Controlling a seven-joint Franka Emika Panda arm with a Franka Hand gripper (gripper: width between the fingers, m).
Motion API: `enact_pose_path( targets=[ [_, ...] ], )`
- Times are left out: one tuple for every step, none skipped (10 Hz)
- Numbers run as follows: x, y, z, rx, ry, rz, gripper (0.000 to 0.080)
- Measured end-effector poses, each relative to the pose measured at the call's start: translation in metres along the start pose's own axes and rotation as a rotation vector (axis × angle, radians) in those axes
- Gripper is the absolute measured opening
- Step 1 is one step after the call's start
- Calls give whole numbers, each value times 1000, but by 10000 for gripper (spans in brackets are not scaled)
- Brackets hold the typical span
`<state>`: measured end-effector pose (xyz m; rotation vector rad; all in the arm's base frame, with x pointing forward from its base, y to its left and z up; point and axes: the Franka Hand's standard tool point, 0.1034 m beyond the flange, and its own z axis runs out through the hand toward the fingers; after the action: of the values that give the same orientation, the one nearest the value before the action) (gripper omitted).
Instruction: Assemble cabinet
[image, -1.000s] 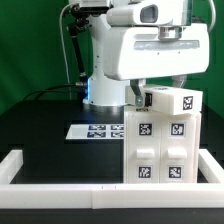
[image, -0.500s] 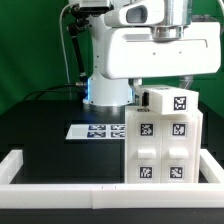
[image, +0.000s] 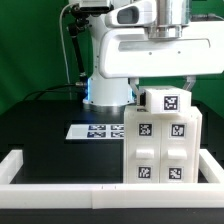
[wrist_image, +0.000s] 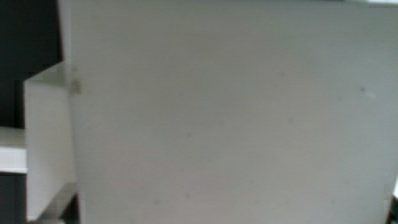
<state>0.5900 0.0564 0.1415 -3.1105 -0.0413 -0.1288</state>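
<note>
The cabinet (image: 160, 150) is a tall white box with four black-and-white tags on its front. It stands at the front on the exterior view's right. On its top sits a smaller white block (image: 168, 101) with one tag. My gripper (image: 163, 92) reaches down from the wide white hand above, a dark finger on each side of the block, shut on it. In the wrist view a plain white face of the block (wrist_image: 231, 110) fills nearly the whole picture, and my fingers do not show there.
The marker board (image: 95, 130) lies flat on the black table beside the cabinet, toward the exterior view's left. A low white border rail (image: 60, 187) runs along the front and both sides. The arm's base (image: 105, 92) stands behind.
The hand has turned in place, and the small block's tag has moved left with it on top of the cabinet. The jaws kept the same width.
</note>
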Motion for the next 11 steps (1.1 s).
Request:
enact_pose_path(
  targets=[
    [2,-1,0,7,19,84,557],
    [3,-2,0,9,31,147,557],
    [3,-4,0,10,32,198,557],
    [3,-4,0,14,31,233,557],
    [3,-5,0,15,31,268,557],
    [3,-5,0,16,30,298,557],
    [3,-5,0,16,30,311,557],
    [3,-5,0,18,30,346,557],
    [3,-5,0,18,30,366,557],
    [3,-6,0,19,29,403,557],
    [3,-6,0,20,29,452,557]
  ],
)
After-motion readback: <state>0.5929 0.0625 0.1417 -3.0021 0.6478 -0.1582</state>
